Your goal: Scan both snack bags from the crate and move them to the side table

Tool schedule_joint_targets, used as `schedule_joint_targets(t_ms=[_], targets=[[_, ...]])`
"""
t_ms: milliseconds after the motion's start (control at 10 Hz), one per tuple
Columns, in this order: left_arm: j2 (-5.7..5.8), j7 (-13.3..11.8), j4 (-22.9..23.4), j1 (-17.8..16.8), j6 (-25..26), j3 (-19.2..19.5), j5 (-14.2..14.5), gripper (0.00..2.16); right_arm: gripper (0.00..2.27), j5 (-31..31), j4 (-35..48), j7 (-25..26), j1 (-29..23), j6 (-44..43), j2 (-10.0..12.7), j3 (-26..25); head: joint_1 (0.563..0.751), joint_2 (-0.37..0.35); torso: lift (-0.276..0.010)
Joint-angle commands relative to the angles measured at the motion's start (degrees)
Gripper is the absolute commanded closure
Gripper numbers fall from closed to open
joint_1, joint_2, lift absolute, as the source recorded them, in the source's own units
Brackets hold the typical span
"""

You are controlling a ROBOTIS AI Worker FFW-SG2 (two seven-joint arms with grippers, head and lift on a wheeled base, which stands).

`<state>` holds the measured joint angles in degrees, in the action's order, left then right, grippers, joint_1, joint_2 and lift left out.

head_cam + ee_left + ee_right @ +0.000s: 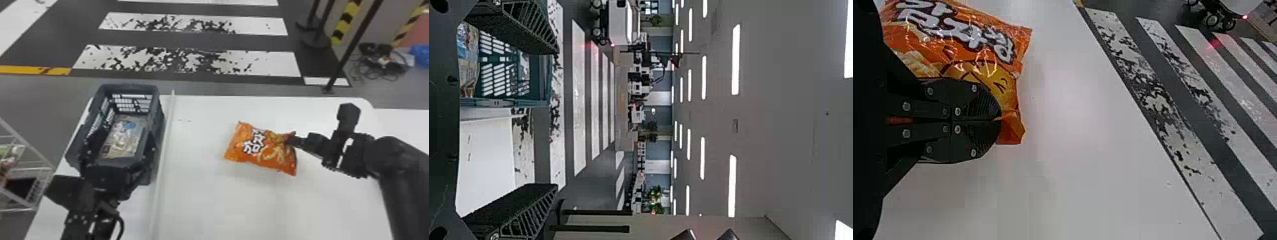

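Note:
Shut on one corner of the orange snack bag [247,145], my right gripper [291,140] is over the white table's right part. In the right wrist view the right gripper [999,120] has its fingers together on the edge of the orange bag [998,82]. The dark crate [159,118] is on the left, with a pale snack bag with a blue patch [124,137] lying in it. My left gripper [116,153] stands open over the crate's near part. In the left wrist view the left gripper [514,117] has its fingers wide apart, with the crate [546,80] beyond.
A thin raised strip [164,143] runs along the white table [204,204] between the crate and the orange bag. A white wire rack [32,169] stands at the left. Beyond the table are floor stripes and a black post [344,60].

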<state>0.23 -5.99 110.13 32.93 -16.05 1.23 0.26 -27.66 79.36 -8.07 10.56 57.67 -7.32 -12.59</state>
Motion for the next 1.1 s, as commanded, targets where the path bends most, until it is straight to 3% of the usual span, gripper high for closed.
schedule_joint_targets(t_ms=[0,200,600,800,1000], targets=[[-0.06,0.0,0.2,0.0,-0.2,0.0,0.0,0.04,2.24,7.3,7.9,4.0,-2.9,-4.6,0.1,3.1,0.695,-0.035,-0.029],[-0.14,0.1,0.3,0.1,-0.2,0.0,0.0,0.04,2.24,18.2,13.4,8.8,-3.5,-9.2,-0.2,6.6,0.695,-0.088,-0.029],[-0.06,0.5,0.6,1.0,-0.5,1.0,0.4,0.04,2.25,37.7,13.6,17.4,-1.4,-18.5,-3.2,14.5,0.695,-0.149,-0.029],[-0.14,0.5,0.5,1.0,-0.5,0.9,0.4,0.04,2.25,52.7,11.5,22.9,-2.7,-24.7,-5.2,20.6,0.695,-0.159,-0.029],[-0.23,0.5,0.3,0.8,-0.7,0.9,0.4,0.04,2.25,63.4,9.4,26.3,-6.2,-28.4,-7.5,26.1,0.695,-0.151,-0.029]])
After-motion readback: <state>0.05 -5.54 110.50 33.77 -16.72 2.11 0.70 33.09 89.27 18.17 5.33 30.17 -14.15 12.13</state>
